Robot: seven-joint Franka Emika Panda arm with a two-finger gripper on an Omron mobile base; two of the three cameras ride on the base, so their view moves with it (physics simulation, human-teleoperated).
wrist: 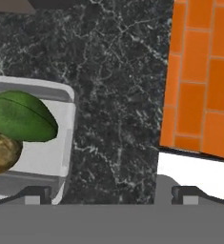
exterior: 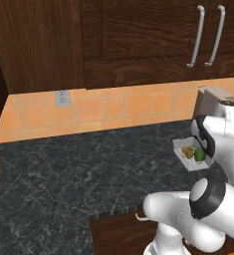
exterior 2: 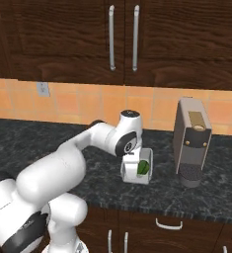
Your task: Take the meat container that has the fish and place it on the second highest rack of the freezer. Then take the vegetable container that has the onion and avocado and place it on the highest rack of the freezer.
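Claw [wrist: 111,195] spread wide, empty, over vegetable container [wrist: 61,143] at lower left. Rigid light tray; loose avocado [wrist: 23,116] and onion [wrist: 1,152] may roll. Pinch the near rim wall.

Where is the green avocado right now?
The avocado lies in a white tray beside the onion, on the dark counter, left of the coffee machine in the right base view.
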